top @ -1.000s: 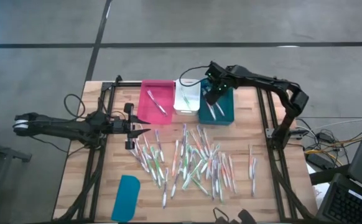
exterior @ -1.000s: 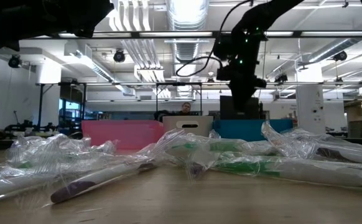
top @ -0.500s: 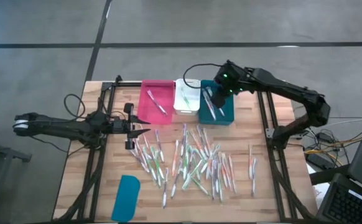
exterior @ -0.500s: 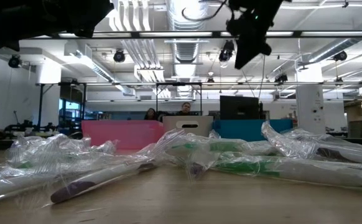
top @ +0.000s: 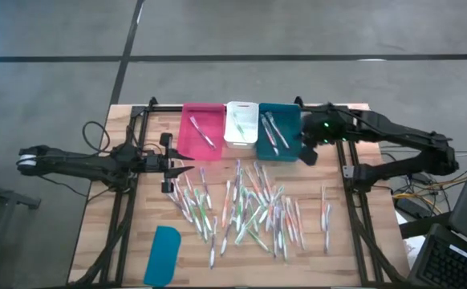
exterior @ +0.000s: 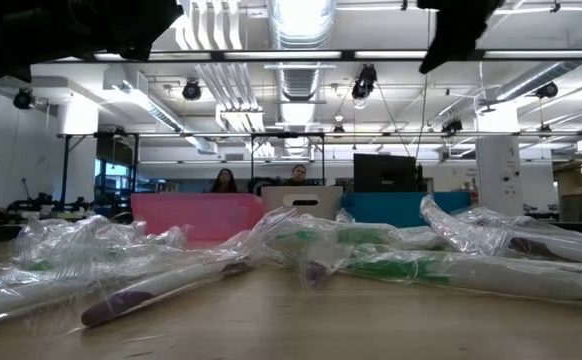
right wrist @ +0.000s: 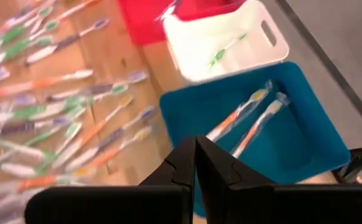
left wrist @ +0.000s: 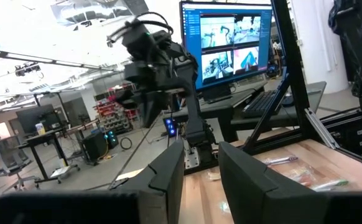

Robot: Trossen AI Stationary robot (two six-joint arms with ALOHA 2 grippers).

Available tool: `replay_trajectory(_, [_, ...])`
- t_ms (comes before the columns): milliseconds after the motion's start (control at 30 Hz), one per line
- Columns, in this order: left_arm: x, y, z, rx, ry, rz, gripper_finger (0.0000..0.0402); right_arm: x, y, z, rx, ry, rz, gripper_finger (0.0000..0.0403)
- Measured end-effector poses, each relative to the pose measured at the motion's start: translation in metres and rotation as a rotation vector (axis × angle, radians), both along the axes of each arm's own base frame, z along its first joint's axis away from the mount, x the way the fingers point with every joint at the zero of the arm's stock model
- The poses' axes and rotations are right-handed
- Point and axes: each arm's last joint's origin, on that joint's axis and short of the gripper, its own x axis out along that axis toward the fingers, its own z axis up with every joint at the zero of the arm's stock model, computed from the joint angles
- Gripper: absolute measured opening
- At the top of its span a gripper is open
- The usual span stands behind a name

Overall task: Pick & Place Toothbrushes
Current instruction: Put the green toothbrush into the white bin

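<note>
Two toothbrushes (right wrist: 249, 121) lie in teal bin (right wrist: 305, 155).

Down at table level, plastic-wrapped toothbrushes (exterior: 411, 266) sprawl across the wooden tabletop (exterior: 301, 325), crinkled film catching the light. One with a purple head (exterior: 121, 303) lies nearest, angled toward the camera; green-accented ones sit just behind it in the middle. Behind the heap stand three bins side by side: pink bin (exterior: 196, 213), white bin (exterior: 302, 198) with a handle slot, teal bin (exterior: 401, 206). A dark arm (exterior: 458, 30) hangs at top right. Two people (exterior: 224, 181) sit beyond the bins.
</note>
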Motion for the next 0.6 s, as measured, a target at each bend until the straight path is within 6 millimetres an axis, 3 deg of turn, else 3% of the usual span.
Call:
replay_trajectory(300, [0.0, 0.0, 0.0, 0.0, 0.0, 0.0, 0.0106, -0.055, 0.015, -0.037, -0.052, -0.094, 0.051, 0.0008])
replay_trajectory(600, [0.0, 0.0, 0.003, -0.08, -0.003, -0.021, 0.0106, -0.088, 0.027, -0.06, -0.032, -0.251, 0.109, 0.0008])
